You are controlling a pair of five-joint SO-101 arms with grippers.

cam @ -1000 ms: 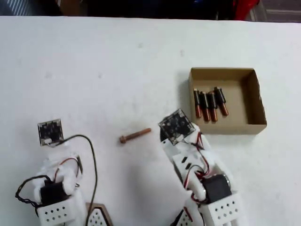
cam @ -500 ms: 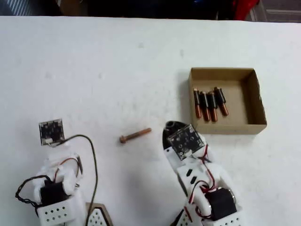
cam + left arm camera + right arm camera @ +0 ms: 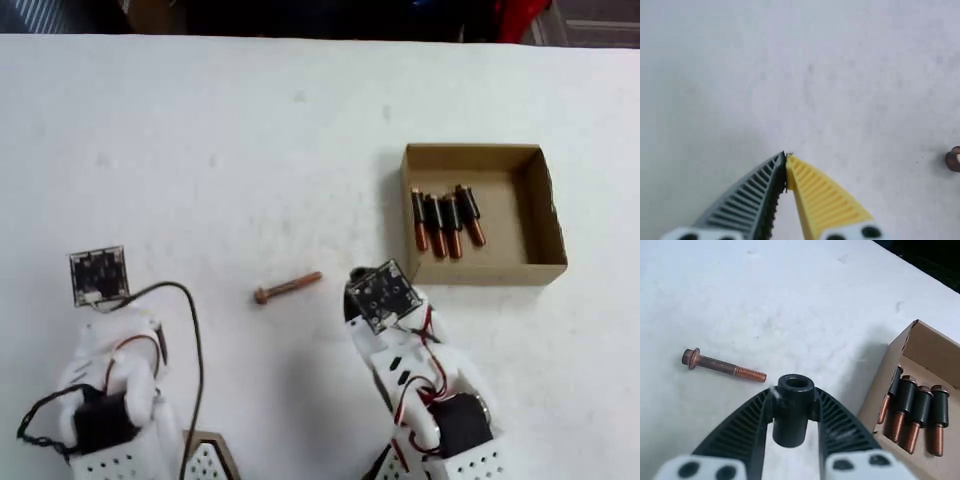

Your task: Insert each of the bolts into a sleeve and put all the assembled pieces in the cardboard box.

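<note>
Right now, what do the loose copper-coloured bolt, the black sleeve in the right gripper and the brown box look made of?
Copper-coloured flanged bolt: metal, probably copper-plated steel; dull sheen, cut threads at the tip.
Black cylindrical sleeve: matte and smooth; plastic, rubber or blackened metal, can't tell.
Brown open box: cardboard; raw kraft surface, thin folded walls.

On table (image 3: 200, 120): bolt (image 3: 287, 288) left of cardboard box (image 3: 472, 149), sleeve (image 3: 792, 410) between them; inside box, four assembled pieces (image 3: 445, 222).
</note>
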